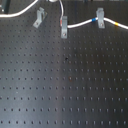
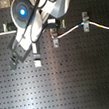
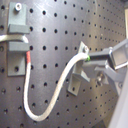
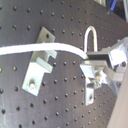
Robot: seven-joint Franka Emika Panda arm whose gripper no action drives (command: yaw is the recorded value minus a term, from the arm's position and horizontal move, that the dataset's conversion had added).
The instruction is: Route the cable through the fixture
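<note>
The white cable (image 1: 82, 22) runs through the two upright grey clips. Its red-orange band (image 1: 63, 21) sits at the middle clip (image 1: 64, 29), and blue and yellow bands (image 1: 114, 23) lie on either side of the other clip (image 1: 100, 19). From the middle clip the cable rises out of the first exterior view's top, then comes back as an arc (image 1: 17, 12) beyond the slanted fixture (image 1: 38, 19), apart from it. My gripper (image 3: 89, 58) is shut on the cable (image 3: 60, 85). In the second wrist view the cable (image 4: 30, 49) crosses the top of the fixture (image 4: 40, 62); I cannot tell whether it touches.
The black perforated board (image 1: 65, 85) fills both exterior views. The white arm (image 2: 34, 15) covers the board's far middle in the second exterior view. A small grey bracket-like piece (image 4: 90, 87) sits just under the fingers.
</note>
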